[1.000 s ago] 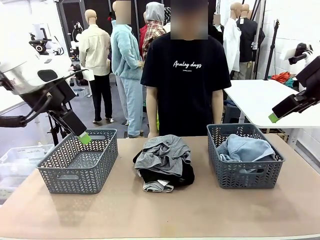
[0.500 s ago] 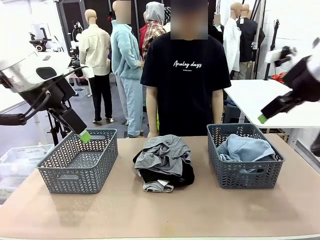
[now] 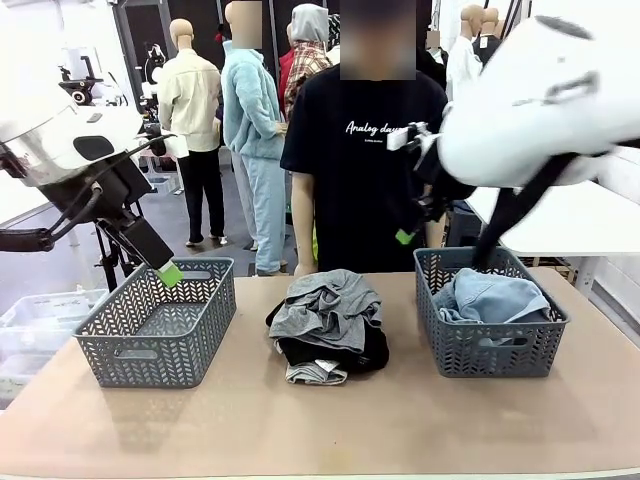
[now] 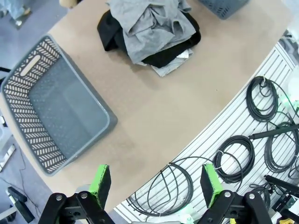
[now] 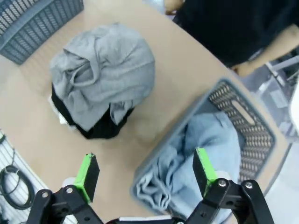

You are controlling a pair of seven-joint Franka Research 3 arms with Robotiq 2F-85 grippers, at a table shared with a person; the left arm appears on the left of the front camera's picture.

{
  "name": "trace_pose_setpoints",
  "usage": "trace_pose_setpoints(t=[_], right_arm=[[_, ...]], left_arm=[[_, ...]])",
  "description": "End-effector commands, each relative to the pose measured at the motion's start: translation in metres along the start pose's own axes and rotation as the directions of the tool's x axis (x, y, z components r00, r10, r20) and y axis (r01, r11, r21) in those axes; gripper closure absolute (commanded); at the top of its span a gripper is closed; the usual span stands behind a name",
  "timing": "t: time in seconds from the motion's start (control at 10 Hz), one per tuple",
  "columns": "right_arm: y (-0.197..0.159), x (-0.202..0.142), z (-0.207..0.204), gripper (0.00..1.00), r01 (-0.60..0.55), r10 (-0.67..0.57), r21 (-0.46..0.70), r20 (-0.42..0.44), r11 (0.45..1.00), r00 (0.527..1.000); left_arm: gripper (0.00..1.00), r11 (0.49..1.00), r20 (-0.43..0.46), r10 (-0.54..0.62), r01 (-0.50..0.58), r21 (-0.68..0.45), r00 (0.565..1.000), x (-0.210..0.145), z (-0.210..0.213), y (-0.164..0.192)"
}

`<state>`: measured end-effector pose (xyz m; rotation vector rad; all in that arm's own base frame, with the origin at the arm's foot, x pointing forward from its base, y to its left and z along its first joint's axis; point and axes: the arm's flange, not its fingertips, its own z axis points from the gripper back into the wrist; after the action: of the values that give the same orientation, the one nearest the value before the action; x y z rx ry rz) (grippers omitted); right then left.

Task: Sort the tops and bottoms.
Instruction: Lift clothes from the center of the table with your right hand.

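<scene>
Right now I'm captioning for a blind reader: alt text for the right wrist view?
The open right gripper hangs over a table, between a heap of grey and black garments and a basket holding a light blue denim garment. A second basket sits beyond the heap.

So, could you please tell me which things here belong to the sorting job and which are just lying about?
Part of the job:
- pile of grey and black garments, mid-table
- light blue denim garment, lying in the right basket
- left basket, nothing in it

Just lying about:
- coiled black cables below the table edge
- white table behind
- clear storage bins on the floor
</scene>
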<state>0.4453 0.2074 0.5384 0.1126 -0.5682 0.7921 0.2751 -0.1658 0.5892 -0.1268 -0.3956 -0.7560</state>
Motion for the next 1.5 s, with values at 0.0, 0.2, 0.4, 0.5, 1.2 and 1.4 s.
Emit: trace_pose_setpoints(t=[0.0, 0.2, 0.4, 0.5, 1.2, 1.4], right_arm=[[-0.020, 0.034, -0.031, 0.00, -0.022, 0.024, 0.073, -0.024, 0.997, 0.999], [-0.016, 0.051, -0.071, 0.00, -0.014, 0.017, 0.134, -0.019, 0.991, 1.000], [-0.027, 0.048, -0.068, 0.00, -0.011, 0.035, 0.140, -0.166, 0.990, 0.985], [-0.008, 0.050, -0.081, 0.00, -0.001, 0.005, 0.123, -0.038, 0.992, 0.999], [-0.020, 0.047, -0.129, 0.00, -0.007, 0.002, 0.289, 0.018, 0.957, 1.000], [-0.014, 0.063, -0.154, 0.00, -0.020, 0.037, 0.301, -0.052, 0.953, 0.998]], left_arm=[[0.00, 1.000, -0.002, 0.003, -0.003, -0.005, 1.000, -0.002, -0.001, 0.001], [0.00, 1.000, -0.002, 0.003, -0.003, -0.005, 1.000, -0.002, -0.001, 0.001], [0.00, 1.000, -0.002, 0.003, -0.003, -0.005, 1.000, -0.002, -0.001, 0.001], [0.00, 1.000, -0.002, 0.003, -0.003, -0.005, 1.000, -0.002, -0.001, 0.001], [0.00, 1.000, -0.002, 0.003, -0.003, -0.005, 1.000, -0.002, -0.001, 0.001], [0.00, 1.000, -0.002, 0.003, -0.003, -0.005, 1.000, -0.002, -0.001, 0.001]])
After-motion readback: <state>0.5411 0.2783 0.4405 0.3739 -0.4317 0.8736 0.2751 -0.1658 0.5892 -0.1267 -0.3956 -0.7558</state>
